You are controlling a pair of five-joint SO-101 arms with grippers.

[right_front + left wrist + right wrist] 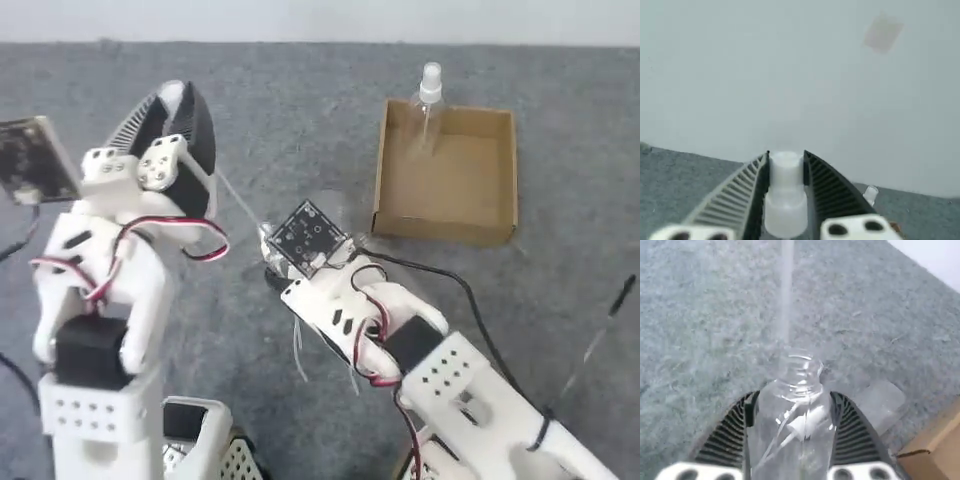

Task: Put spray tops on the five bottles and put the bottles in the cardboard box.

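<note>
While poised beside the cardboard box (445,232), grips a spray top (786,200) in the fingers of the left gripper (786,156), tube at the mouth of a bottle (795,430) clamped between fingers of the right gripper (792,399).

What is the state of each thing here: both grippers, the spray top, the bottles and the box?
left gripper: shut on the spray top.
spray top: held raised, its tube pointing towards the clear bottle.
right gripper: shut on the clear bottle.
clear bottle: neck open, no top on.
capped bottle: top on, upright in the cardboard box.
cardboard box: open.
</note>
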